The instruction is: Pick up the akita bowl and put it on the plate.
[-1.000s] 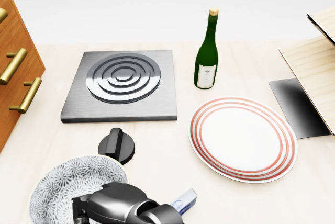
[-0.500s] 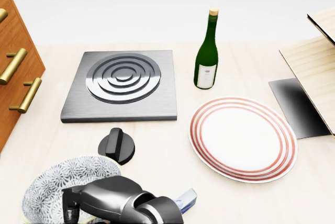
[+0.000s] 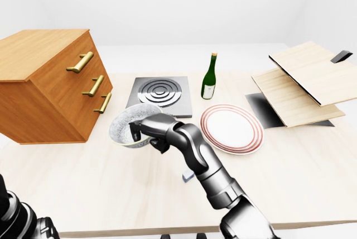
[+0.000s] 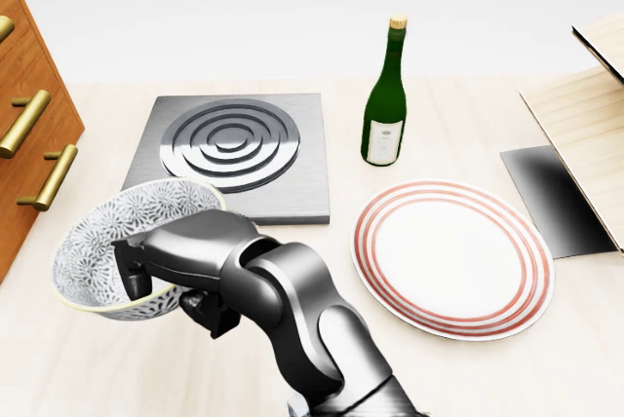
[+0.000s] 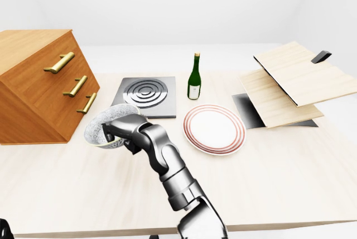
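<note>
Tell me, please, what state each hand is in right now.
Right hand: closed on the bowl, fingers over its rim.
Left hand: partly in view, away from the things on the table.

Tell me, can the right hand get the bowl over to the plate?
Probably yes. The right hand holds the akita bowl up in the air. The plate lies to its right in the head view with nothing between them; the wine bottle stands above that path.
</note>
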Robot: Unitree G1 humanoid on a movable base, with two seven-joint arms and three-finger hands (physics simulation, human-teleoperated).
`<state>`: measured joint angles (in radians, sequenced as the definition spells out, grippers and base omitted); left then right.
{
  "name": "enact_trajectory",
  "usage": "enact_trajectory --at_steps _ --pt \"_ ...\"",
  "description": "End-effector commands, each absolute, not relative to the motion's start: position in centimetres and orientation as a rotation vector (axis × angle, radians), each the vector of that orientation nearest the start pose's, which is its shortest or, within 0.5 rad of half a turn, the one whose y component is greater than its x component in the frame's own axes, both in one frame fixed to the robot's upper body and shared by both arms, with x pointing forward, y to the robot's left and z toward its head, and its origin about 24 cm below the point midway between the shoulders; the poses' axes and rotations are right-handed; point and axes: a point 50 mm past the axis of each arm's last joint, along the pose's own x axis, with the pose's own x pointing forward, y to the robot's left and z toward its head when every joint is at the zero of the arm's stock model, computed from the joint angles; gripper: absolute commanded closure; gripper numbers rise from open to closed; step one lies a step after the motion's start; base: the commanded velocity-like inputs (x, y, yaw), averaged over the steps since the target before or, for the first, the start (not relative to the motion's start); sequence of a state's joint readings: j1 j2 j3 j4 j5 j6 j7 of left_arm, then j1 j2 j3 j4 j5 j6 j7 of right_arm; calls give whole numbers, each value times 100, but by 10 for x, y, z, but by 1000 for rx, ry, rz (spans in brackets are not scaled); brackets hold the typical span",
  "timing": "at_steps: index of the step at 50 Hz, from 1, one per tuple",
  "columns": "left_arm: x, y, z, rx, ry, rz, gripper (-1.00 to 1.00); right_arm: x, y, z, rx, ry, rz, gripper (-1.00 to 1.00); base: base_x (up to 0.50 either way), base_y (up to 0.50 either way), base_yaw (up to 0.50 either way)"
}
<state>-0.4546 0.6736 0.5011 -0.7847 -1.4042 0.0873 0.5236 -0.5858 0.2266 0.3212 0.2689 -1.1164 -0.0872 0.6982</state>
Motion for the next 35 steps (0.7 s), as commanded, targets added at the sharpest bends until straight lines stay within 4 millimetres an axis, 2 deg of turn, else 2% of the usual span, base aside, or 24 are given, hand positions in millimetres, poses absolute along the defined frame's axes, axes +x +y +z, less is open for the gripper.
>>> enact_trajectory --at_steps 1,8,13,17,19,25,35 --pt "172 229 337 -675 -948 -214 -100 321 49 159 -1307 -304 915 100 0 0 0" --pt "172 229 337 -677 -948 -214 -100 330 43 162 -1333 -281 899 100 0 0 0" --pt "171 229 339 -676 -952 -222 -100 341 39 173 -1358 -272 874 100 0 0 0" --pt "171 229 340 -673 -952 -223 -100 342 30 166 -1358 -248 866 100 0 0 0" --pt "170 229 341 -676 -951 -234 -100 342 28 168 -1353 -259 852 100 0 0 0" --pt "169 227 341 -673 -946 -246 -100 355 8 174 -1379 -219 802 100 0 0 0" --pt "169 228 342 -667 -955 -236 -100 359 -17 186 -1373 -238 717 100 0 0 0"
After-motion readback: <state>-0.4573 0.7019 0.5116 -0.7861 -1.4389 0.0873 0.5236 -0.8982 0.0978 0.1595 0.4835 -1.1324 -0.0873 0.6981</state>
